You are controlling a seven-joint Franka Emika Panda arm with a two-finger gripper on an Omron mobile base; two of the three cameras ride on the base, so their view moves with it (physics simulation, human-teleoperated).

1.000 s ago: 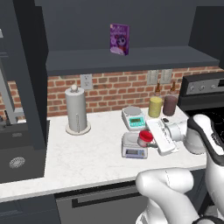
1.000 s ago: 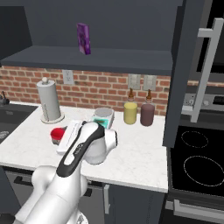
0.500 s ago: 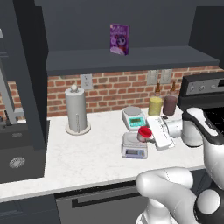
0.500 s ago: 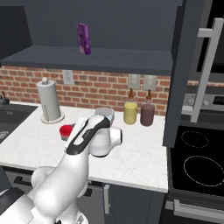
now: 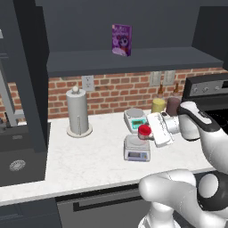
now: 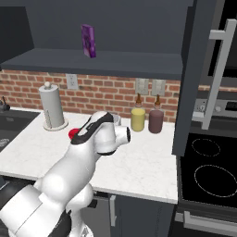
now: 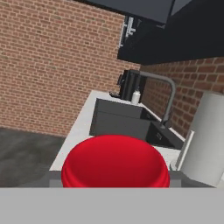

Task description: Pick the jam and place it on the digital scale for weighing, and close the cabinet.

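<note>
One dark cabinet (image 5: 26, 75) stands open over the white table (image 5: 89, 156), purple box (image 5: 121, 39) on its shelf. Paper towel roll (image 5: 78, 112) stands left on the table. White scale (image 5: 135, 119) sits behind the digital scale (image 5: 137, 148), close together. Yellow canister (image 6: 137, 119) and dark one (image 6: 156, 121) stand by the brick wall. Hand (image 5: 151, 132) is clamped on the jam (image 5: 144, 131), held in the air just above the digital scale's platform, not touching it.
</note>
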